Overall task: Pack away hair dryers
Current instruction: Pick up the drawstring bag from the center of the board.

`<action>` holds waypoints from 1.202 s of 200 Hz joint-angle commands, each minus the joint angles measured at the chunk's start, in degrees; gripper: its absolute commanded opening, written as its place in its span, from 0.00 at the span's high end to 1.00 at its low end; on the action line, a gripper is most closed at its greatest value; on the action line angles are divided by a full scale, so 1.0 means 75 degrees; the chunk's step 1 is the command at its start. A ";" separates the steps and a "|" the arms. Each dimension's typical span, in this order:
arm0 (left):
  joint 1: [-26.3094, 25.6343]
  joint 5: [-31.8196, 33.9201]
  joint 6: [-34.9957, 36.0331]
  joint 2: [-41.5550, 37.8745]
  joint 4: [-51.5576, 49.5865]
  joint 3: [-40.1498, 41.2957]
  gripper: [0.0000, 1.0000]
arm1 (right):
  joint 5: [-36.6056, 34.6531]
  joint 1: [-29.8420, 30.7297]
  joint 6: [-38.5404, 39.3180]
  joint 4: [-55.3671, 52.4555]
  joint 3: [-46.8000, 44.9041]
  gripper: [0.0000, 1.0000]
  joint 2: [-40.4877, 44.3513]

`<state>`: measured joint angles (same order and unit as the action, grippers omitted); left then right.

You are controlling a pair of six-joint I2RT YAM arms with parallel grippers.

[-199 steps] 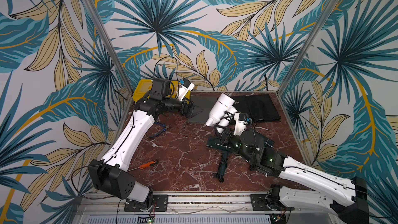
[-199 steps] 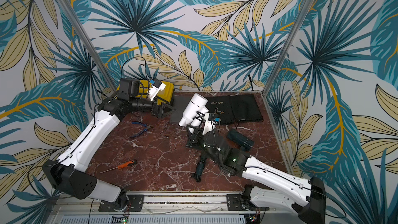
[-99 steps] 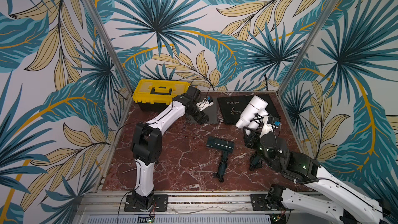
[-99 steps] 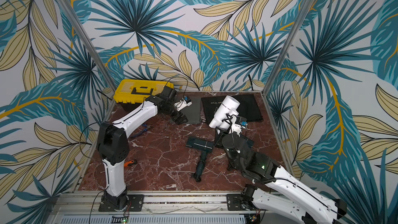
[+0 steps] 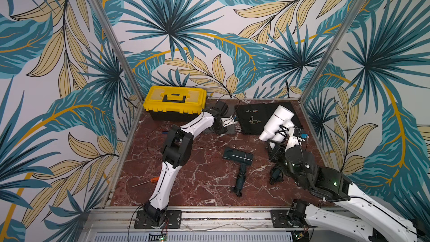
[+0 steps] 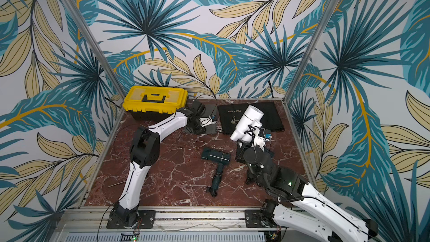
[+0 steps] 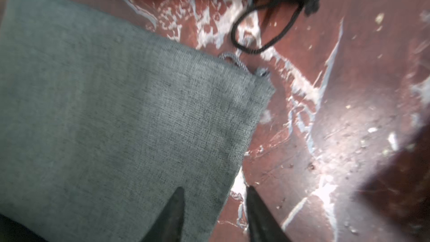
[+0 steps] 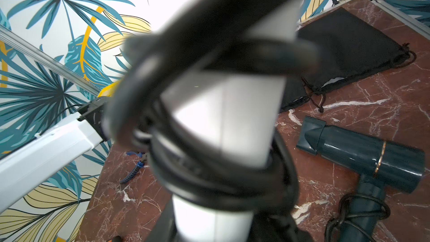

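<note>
The white hair dryer point(image 5: 277, 122) hangs clear of the table point(image 5: 197, 182) at about two o'clock, near the black pouch point(image 5: 252, 118), with the right gripper point(image 5: 279, 142) clamped on its cord-wrapped handle. The wrist view shows that handle close up and blurred, so we read the grip from both top views. A dark hair dryer point(image 5: 238, 157) lies flat just off centre toward four o'clock, and the handle of a third dryer point(image 5: 274, 176) pokes out from under the right arm point(image 5: 325, 182), further out at four o'clock. The left gripper point(image 7: 214, 190) is down at the grey pouch point(image 7: 116, 112) near twelve o'clock, jaws narrowed but with a plain gap, one fingertip over the cloth and one over bare marble, straddling the hem close to the drawstring corner. We judge the step in hand to be pinching that hem to open the pouch for the white dryer. To do it well we catch only the upper layer of cloth, close fully before lifting, and raise it gently so the mouth gapes instead of the whole pouch sliding; we hold the dryer high, barrel toward the opening, cord loops snug so nothing snags
</note>
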<state>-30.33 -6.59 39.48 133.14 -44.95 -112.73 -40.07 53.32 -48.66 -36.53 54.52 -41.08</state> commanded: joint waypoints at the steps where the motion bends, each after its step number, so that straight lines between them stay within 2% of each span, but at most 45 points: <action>1: 0.0021 -0.0025 0.0407 0.0011 -0.0036 -0.0216 0.59 | -0.0333 -0.0010 -0.0038 0.0067 -0.0130 1.00 0.0245; 13: 0.0012 -0.0072 0.0320 0.0092 -0.0033 -0.0316 0.55 | -0.0326 -0.0003 -0.0039 0.0037 -0.0156 1.00 0.0317; 76: -0.0040 -0.0353 0.0372 0.0247 -0.0034 -0.0435 0.52 | -0.0294 -0.0018 -0.0074 -0.0039 -0.0212 1.00 0.0497; 112: -0.0081 -0.0526 0.0314 0.0427 -0.0042 -0.0666 0.61 | -0.0289 -0.0013 -0.0070 0.0031 -0.0227 1.00 0.0433; 133: -0.0102 -0.0543 0.0193 0.0809 -0.0036 -0.0949 0.62 | -0.0283 -0.0019 -0.0040 0.0055 -0.0212 1.00 0.0406; 181: -0.0152 -0.0474 0.0387 0.0892 -0.0039 -0.0925 0.60 | -0.0281 -0.0009 -0.0034 0.0027 -0.0222 1.00 0.0473; 203: -0.0143 -0.0447 0.0412 0.0881 -0.0030 -0.0954 0.69 | -0.0282 -0.0013 -0.0027 0.0031 -0.0238 1.00 0.0497; 237: -0.0163 -0.0432 0.0399 0.0868 -0.0032 -0.0951 1.00 | -0.0262 -0.0017 -0.0027 0.0054 -0.0262 1.00 0.0536; 240: -0.0155 -0.0428 0.0397 0.0842 -0.0038 -0.0954 1.00 | -0.0262 -0.0016 -0.0021 0.0055 -0.0262 1.00 0.0533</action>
<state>-31.31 -10.02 42.39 138.61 -44.62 -117.51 -40.32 53.32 -49.30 -38.06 53.34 -38.17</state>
